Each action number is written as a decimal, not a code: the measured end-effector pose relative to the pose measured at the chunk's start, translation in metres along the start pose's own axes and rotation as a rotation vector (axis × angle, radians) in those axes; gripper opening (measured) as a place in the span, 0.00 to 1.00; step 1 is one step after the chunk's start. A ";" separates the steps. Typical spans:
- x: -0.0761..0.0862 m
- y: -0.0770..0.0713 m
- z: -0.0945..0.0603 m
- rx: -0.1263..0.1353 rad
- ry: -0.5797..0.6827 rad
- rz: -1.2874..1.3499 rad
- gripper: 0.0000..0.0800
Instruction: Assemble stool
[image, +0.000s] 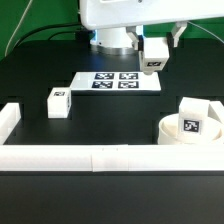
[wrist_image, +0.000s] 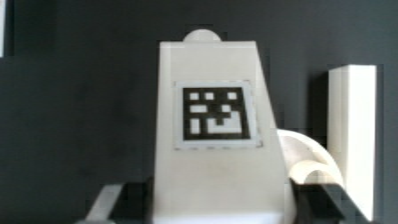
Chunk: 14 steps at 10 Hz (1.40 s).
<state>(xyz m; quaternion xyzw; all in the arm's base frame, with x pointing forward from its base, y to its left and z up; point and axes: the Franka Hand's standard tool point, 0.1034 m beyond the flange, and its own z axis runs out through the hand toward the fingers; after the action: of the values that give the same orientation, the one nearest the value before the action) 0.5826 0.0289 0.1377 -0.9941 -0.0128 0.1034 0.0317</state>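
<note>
Two-finger gripper (image: 155, 40) is seen pinched on a white rectangular plastic leg block (image: 153, 53), its black-and-white square tag turned to the ext. cam. The block is held beyond the far corner of the flat white marker board (image: 117, 80), on the ext. view's right. It's clear of the black table (image: 120, 122).

In the wrist view that leg block (wrist_image: 217, 120) is clamped upright between the grey fingers (wrist_image: 118, 205), w/ tag seen in full. The middle of the gripper (wrist_image: 214, 205) is covered by the block.

A second white leg block (image: 57, 101) is stood on the table at the ext. view's left, close by the board.

A round thick white plastic disc seat (image: 170, 135) is laid at the ext. view's right, near the front rail. A third white leg block (image: 192, 118) is seen on top of it w/ tag visible. Plugged into a hole or just resting can't be told.

Long white border rails (image: 95, 158) are laid along the front and left of the table.
</note>
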 end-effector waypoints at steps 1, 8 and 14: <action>0.002 0.001 -0.002 -0.006 0.079 0.001 0.42; 0.023 -0.044 -0.019 -0.075 0.687 -0.111 0.42; 0.027 -0.072 -0.001 -0.015 0.529 -0.030 0.42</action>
<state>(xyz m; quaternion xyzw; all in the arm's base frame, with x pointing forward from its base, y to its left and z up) 0.6082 0.1013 0.1373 -0.9864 -0.0195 -0.1605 0.0280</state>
